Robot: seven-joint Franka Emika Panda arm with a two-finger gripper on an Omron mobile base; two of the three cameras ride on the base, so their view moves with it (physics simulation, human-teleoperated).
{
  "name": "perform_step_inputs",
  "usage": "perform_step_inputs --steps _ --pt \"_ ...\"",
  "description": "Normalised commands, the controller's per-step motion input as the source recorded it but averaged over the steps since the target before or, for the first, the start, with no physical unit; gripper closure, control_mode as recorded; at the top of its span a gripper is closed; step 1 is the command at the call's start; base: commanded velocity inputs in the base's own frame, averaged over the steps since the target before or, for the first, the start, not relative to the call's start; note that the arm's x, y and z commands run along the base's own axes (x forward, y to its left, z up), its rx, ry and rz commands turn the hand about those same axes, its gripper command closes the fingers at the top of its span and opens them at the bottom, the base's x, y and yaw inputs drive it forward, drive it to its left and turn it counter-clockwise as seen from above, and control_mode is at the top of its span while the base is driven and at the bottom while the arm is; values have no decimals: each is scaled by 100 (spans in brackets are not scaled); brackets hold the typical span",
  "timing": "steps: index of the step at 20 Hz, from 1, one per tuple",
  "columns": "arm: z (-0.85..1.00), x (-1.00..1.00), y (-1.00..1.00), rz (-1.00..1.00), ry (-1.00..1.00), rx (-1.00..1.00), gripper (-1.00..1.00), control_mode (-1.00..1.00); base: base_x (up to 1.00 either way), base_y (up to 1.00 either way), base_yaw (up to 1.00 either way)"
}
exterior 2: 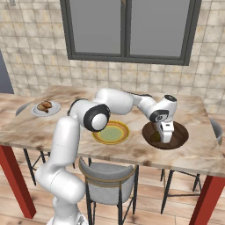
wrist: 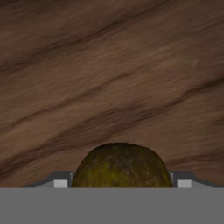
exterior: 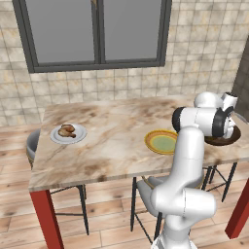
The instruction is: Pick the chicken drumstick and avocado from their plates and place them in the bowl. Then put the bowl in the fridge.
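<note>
Low inside the dark brown bowl point(exterior 2: 181, 134), my gripper point(exterior 2: 165, 139) is shut on the avocado point(exterior 2: 154, 136). In the hand view the olive-green avocado point(wrist: 121, 166) fills the gap between both fingertips of the gripper point(wrist: 122, 183), with the bowl's wooden floor point(wrist: 109, 65) close beneath. The bowl point(exterior: 222, 141) sits at the table's right end, mostly behind my arm. The yellow-rimmed plate point(exterior 2: 110, 132) point(exterior: 160, 142) is bare. The chicken drumstick point(exterior: 67, 130) point(exterior 2: 44, 106) lies on the small white plate point(exterior: 55, 138) point(exterior 2: 53, 110) at the table's left end.
The marble table point(exterior: 112, 146) stands on red legs point(exterior: 46, 219). Stools point(exterior 2: 107, 176) stand along its near side and one at the left end point(exterior: 32, 143). A tiled wall with a window point(exterior: 97, 34) runs behind the table.
</note>
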Motion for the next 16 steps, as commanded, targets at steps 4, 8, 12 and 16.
perform_step_inputs --steps 4,8,12,16 --pt "-15 20 0 0 5 0 100 -100 0 0 0" --pt "-12 21 -1 0 6 0 100 -100 0 0 0" --pt "-10 18 -4 0 8 0 -100 -100 0 0 0" --pt "-5 8 -13 0 9 0 -100 -100 0 0 0"
